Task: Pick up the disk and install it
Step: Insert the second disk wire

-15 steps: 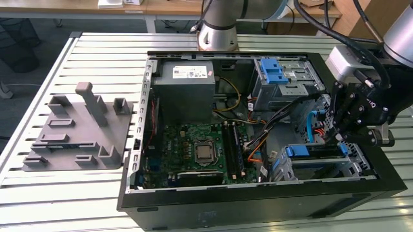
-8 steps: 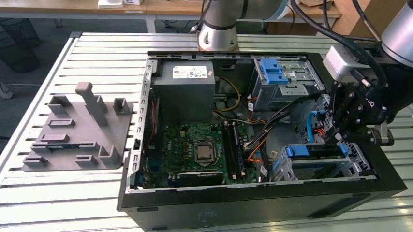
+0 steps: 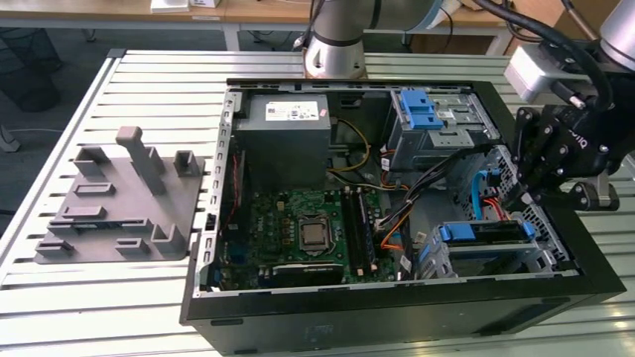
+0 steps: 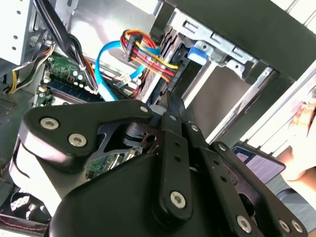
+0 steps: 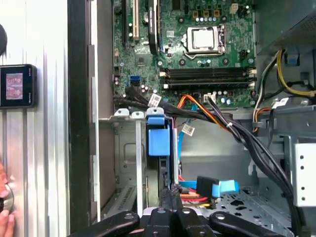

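The disk (image 3: 482,232), black with blue side rails, sits in the metal drive cage (image 3: 540,256) at the near corner of the open computer case on the exterior view's right. In the first wrist view the disk (image 5: 159,138) stands edge-on in the cage, its blue rail end facing out. My gripper (image 3: 516,201) hangs just above and behind it, over the case's wall. Its black fingers are pressed together in both wrist views, gripper (image 5: 171,196) and gripper (image 4: 169,101), with nothing seen between them, the tips close to the disk's edge.
The case holds a grey power-supply box (image 3: 288,137), a green motherboard (image 3: 308,230), an upper bay with a blue latch (image 3: 421,111) and bundles of cables (image 5: 217,116). A grey fixture block (image 3: 119,201) lies on the slatted table. A hand (image 5: 4,217) shows beside a small screen (image 5: 17,86).
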Controlling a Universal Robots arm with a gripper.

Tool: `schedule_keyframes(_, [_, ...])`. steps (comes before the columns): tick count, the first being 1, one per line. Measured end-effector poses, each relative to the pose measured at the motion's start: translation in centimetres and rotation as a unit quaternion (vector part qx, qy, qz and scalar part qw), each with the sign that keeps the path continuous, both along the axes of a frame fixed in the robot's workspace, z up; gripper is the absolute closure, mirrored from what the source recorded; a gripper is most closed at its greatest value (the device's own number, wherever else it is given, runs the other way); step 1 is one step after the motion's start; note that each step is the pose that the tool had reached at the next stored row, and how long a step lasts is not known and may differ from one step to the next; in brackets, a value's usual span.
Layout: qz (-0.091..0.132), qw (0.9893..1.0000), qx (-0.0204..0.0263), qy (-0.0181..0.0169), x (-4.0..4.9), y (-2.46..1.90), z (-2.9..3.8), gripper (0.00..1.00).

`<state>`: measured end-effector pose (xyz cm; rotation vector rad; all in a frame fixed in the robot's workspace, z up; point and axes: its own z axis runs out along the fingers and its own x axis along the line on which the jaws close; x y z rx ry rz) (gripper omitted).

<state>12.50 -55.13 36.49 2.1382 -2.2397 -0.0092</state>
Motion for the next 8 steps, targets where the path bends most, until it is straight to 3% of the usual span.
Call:
schedule_keyframes(4, [0.000,1.0000,0.0000,-0.0057,-1.73,0.00,0.00,0.89])
schedule_keyframes(8, [0.000,1.0000,-0.0001,-0.0075,-2.23,0.03,0.45,0.89])
